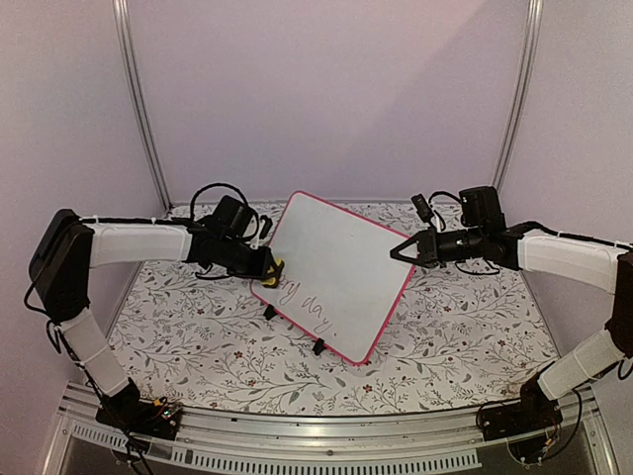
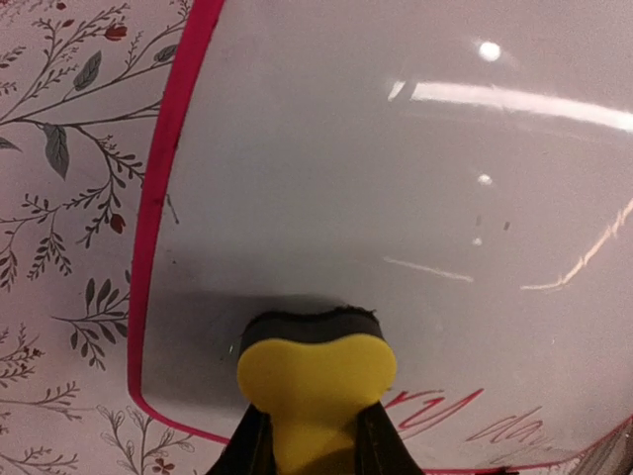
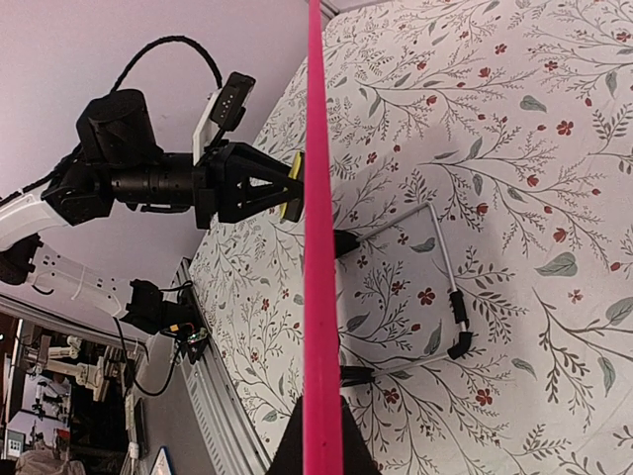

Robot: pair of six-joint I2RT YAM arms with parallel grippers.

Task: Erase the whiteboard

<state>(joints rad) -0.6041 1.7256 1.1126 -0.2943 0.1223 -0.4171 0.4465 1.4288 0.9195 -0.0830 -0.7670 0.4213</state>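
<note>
1. From above, the whiteboard (image 1: 341,257) stands tilted in the middle of the flowered tablecloth (image 1: 188,336), one corner towards the back wall. The left gripper (image 1: 267,263) is clamped on a yellow eraser (image 1: 277,267), which touches the board's left edge. The right gripper (image 1: 401,252) is pinched shut on the board's right edge. Red writing (image 1: 307,297) runs along the lower left part of the board; the rest looks white
2. From the left wrist, the eraser sits between the two dark fingers (image 2: 245,450), which are closed on its sides. Its black felt pad (image 2: 309,325) presses against the glossy board, close to the pink frame (image 2: 163,188) at a rounded corner. The writing lies just to the right of the eraser
3. From the right wrist, the board shows edge-on as one pink line, with this gripper's jaws closed on it at the bottom. Behind the board, a wire stand (image 3: 447,267) and two black feet (image 3: 346,242) rest on the cloth. Beyond it, the left arm (image 3: 129,178) holds the eraser against the board's other side
</note>
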